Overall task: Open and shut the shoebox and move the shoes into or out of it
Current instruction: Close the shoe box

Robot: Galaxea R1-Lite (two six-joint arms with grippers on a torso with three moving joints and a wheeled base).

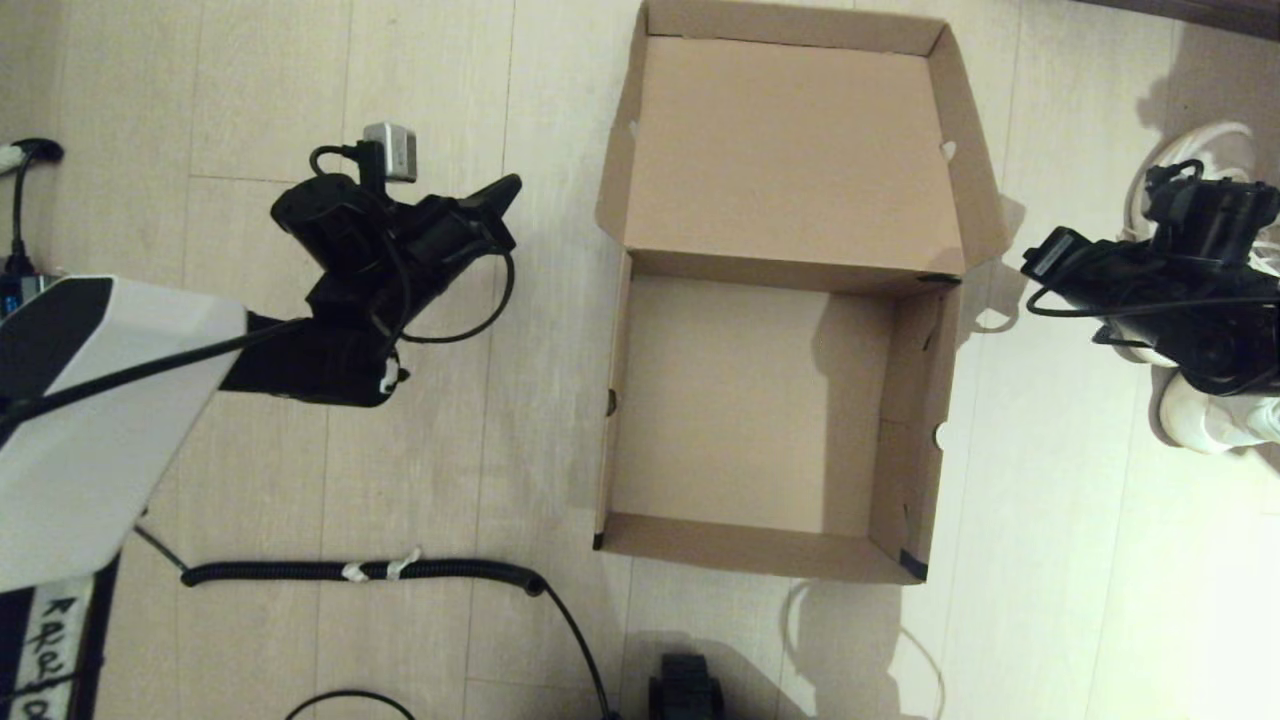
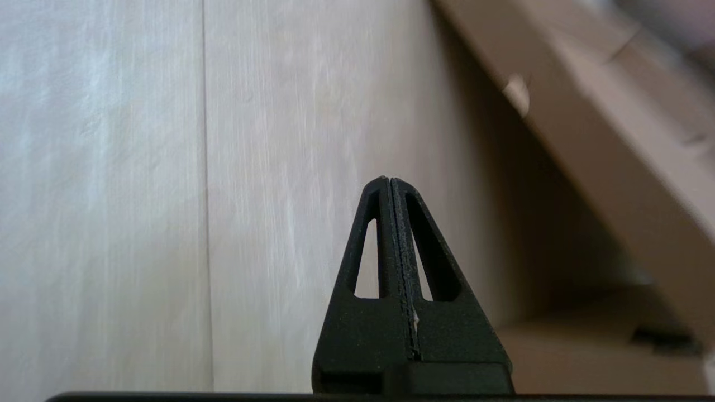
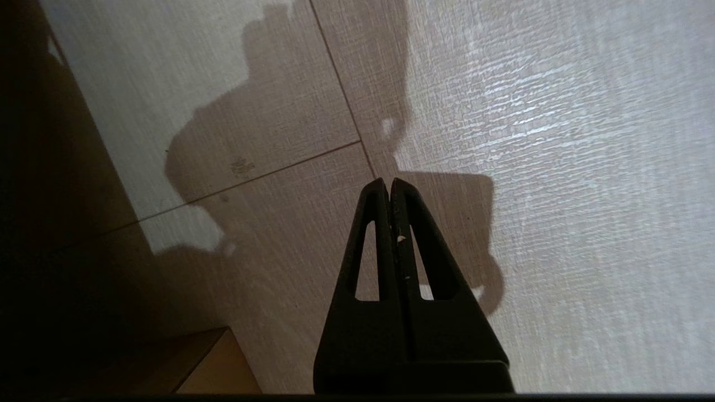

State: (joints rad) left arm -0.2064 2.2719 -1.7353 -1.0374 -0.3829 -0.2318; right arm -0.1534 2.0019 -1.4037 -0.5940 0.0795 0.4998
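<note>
From the head view, the shoebox sits open in the middle of the pale wood floor, its lid folded flat away from the robot and the brown cardboard bottom bare, nothing inside. The left gripper hangs over the floor well to the left of the box, its dark fingers pointing toward the lid's side flap without touching it. Over on the far right, the right gripper hovers just off the box's hinge corner, apart from the cardboard, and behind that arm the white shoes rest on the floor, partly hidden by the black wrist; how they lie I cannot tell. A coiled black cable runs along the floor near the robot's base. Now the left wrist view: the left gripper has its two fingers pressed flat together, nothing between them, floorboards beyond and the shoebox wall slanting past one side. And the right wrist view: the right gripper is likewise clamped tight on nothing, tips meeting over its own shadow on the floor, with a corner of the shoebox just peeking in at the dark edge.
</note>
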